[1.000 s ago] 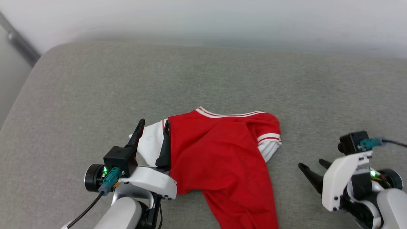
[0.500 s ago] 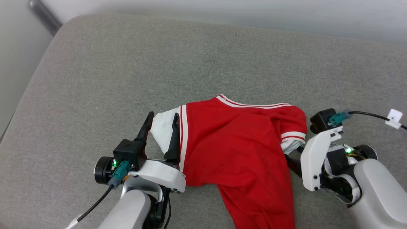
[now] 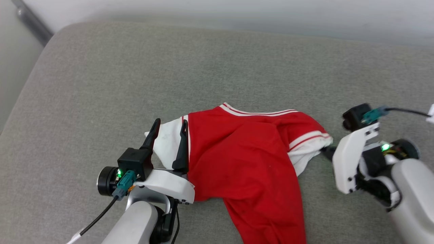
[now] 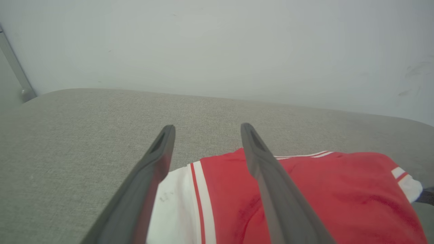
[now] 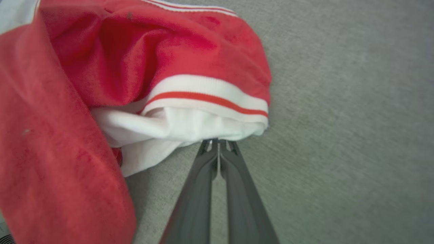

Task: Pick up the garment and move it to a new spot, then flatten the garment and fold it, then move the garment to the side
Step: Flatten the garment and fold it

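The garment (image 3: 244,159) lies crumpled in the lower middle of the head view on a grey cushion (image 3: 101,84). Its shoulder line runs left to right and its red body trails to the bottom edge. The right gripper (image 5: 217,142) is pressed closed, its tips meeting at the hem of the right white sleeve (image 5: 190,125), apparently pinching it. The left gripper (image 3: 170,122) stands wide, well above the left white sleeve (image 3: 168,145), with nothing between its fingers. With one end seemingly held, the right gripper is pulling the right sleeve outward by itself.
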Controlling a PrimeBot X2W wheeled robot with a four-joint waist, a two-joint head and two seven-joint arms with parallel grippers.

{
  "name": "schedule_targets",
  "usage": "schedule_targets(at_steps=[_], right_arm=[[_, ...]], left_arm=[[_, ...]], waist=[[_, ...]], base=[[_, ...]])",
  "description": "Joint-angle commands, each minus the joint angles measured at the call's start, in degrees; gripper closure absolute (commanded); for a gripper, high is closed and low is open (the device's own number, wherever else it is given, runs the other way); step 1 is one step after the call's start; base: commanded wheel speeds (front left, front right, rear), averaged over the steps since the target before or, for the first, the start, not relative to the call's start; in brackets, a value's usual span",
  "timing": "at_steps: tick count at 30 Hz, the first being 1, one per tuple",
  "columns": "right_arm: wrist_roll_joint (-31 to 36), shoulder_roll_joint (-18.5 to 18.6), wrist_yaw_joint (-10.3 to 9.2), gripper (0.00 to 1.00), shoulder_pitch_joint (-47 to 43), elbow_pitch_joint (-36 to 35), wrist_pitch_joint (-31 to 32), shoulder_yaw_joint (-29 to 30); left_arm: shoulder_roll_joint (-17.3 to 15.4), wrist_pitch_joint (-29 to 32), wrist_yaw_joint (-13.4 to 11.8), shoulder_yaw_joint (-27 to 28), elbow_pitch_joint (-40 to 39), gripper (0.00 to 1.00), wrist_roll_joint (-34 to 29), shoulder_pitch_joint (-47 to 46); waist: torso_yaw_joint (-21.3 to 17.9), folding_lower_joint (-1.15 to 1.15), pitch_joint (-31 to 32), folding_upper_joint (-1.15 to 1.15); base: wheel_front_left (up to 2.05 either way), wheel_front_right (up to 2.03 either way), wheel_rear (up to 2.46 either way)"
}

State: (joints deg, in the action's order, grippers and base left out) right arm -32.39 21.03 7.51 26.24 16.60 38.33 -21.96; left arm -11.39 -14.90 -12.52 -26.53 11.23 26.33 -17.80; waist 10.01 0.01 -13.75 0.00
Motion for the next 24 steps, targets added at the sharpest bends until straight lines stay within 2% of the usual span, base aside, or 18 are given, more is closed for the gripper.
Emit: schedule_targets(at_steps=[1, 4, 5, 8, 12, 15, 16, 17, 24], right_arm=[[0.33, 1.14, -0.04, 1.00, 0.90, -2.01, -0.07, 0.82], [1.49, 4.32, -0.05, 1.00, -0.31, -4.88, 1.58, 3.74], [2.27, 6.94, -0.05, 1.00, -2.66, -6.73, 4.23, 7.86], [3.21, 8.59, -0.05, 1.00, -5.62, -6.79, 6.40, 13.25], [3.95, 6.06, -0.04, 1.00, -10.11, -4.21, 6.18, 19.25], [4.69, 4.68, -0.04, 0.99, -11.71, -2.08, 4.18, 20.72], [4.43, 3.38, -0.04, 0.46, -11.98, -1.23, 2.48, 21.25], [4.16, 2.16, -0.03, 0.00, -12.31, -0.47, 0.68, 21.53], [5.78, -0.85, -0.03, 0.00, -15.16, 1.14, -12.91, 22.93]], left_arm=[[-0.05, -0.40, 0.24, 0.42, 0.00, 0.00, -0.33, 0.94], [0.08, -0.36, 0.28, 0.67, -0.13, 0.00, -0.40, 1.12], [0.01, -0.36, 0.26, 1.04, -0.25, 0.00, -0.48, 1.59], [-0.12, -0.37, 0.37, 1.32, -0.37, 0.00, -0.66, 1.88], [-0.31, -0.36, 0.47, 1.48, -0.23, 0.00, -0.87, 1.99], [-0.46, -0.36, 0.49, 1.45, -0.08, 0.00, -0.84, 2.00], [-0.56, -0.36, 0.52, 1.46, -0.01, 0.00, -0.82, 1.92], [-0.75, -0.36, 0.52, 1.50, 0.08, 0.00, -0.83, 1.85], [-2.75, 0.44, -0.17, 2.39, -0.35, 0.00, -0.45, 2.95]], waist=[[-1.25, -0.01, 1.08, 0.00], [-2.35, -0.01, 1.83, 0.00], [-3.28, -0.01, 2.27, 0.00], [-3.98, -0.01, 2.37, 0.00], [-4.62, -0.01, 2.28, 0.00], [-4.90, -0.01, 2.21, 0.00], [-5.00, -0.01, 2.18, 0.00], [-5.15, -0.01, 2.20, 0.00], [-6.56, -0.01, 4.25, 0.00]], base=[[0.00, 0.00, 0.00], [0.00, 0.00, 0.00], [0.00, 0.00, 0.00], [0.00, 0.00, 0.00], [0.00, 0.00, 0.00], [0.00, 0.00, 0.00], [0.00, 0.00, 0.00], [0.00, 0.00, 0.00], [0.00, 0.00, 0.00]])
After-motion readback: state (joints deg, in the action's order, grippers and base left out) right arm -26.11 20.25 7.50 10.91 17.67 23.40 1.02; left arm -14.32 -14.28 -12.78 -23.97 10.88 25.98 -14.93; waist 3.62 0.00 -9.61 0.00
